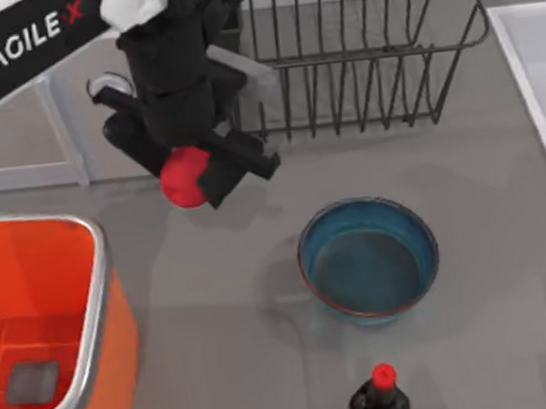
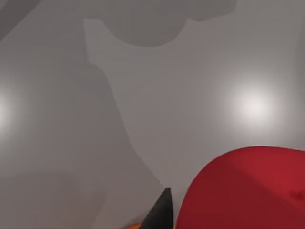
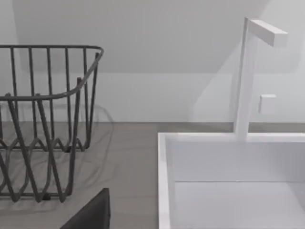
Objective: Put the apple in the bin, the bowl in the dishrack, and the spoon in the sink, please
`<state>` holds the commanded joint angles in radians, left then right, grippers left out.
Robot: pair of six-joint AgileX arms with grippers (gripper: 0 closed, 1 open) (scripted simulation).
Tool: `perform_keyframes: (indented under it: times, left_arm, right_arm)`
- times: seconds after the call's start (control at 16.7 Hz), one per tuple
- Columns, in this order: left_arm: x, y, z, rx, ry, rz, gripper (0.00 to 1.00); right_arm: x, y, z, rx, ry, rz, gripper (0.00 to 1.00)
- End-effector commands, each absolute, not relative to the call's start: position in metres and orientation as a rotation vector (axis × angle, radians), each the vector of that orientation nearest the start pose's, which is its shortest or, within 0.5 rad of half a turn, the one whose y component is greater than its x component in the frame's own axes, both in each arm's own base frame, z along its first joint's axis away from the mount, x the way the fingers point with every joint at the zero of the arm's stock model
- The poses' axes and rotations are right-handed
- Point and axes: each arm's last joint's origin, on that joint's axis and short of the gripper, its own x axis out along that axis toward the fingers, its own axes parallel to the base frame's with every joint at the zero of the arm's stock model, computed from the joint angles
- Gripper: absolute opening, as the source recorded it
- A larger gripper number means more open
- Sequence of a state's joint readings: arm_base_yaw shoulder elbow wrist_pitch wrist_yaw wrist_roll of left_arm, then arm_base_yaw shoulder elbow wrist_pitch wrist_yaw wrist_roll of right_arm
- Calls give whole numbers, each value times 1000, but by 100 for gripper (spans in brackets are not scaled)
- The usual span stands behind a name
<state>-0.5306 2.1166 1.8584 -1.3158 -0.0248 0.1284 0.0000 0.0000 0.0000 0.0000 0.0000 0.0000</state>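
- The apple (image 1: pixel 182 178) is gripped by the left pincer (image 1: pixel 194 170) in the upper left of the top view, above the counter (image 1: pixel 215 298) and not yet over the bin (image 1: pixel 89 312) at lower left.
- The bowl (image 1: pixel 369 261) is seen at centre, empty, outside the dishrack (image 1: pixel 364 48) at the top.
- The sink (image 3: pixel 228 162) is seen at the right edge; no spoon can be made out.
- A dark bottle (image 1: pixel 380 400) stands at the bottom edge.
- The right pincer's state cannot be told.
- The counter is plain grey, backed by a pale wall (image 3: pixel 167 38).

Sitting on the desk are one bowl (image 1: pixel 369 261), one bin (image 1: pixel 36 322), one dishrack (image 1: pixel 364 48), one sink (image 1: pixel 545 78) and one bottle (image 1: pixel 380 400).
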Motion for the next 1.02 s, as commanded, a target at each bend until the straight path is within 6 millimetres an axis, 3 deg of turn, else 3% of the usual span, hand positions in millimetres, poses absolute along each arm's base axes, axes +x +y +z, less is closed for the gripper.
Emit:
perform_keyframes:
  times: [0.18, 0.36, 0.6, 0.78, 1.02]
  left_arm:
    - [332, -178, 243, 460, 1534, -327, 0]
    - [289, -143, 260, 368, 1552, -120, 0]
    - [239, -105, 267, 255, 1537, 122, 0]
    - [225, -95, 267, 225, 1525, 197, 0]
    - [225, -98, 272, 201, 1503, 176, 0]
  right_arm:
    - [106, -1, 160, 0, 0, 0, 100]
    - [106, -1, 160, 0, 0, 0, 100]
    - [106, -1, 160, 0, 0, 0, 100]
    - [106, -1, 160, 0, 0, 0, 100]
    - [106, -1, 160, 0, 0, 0, 100]
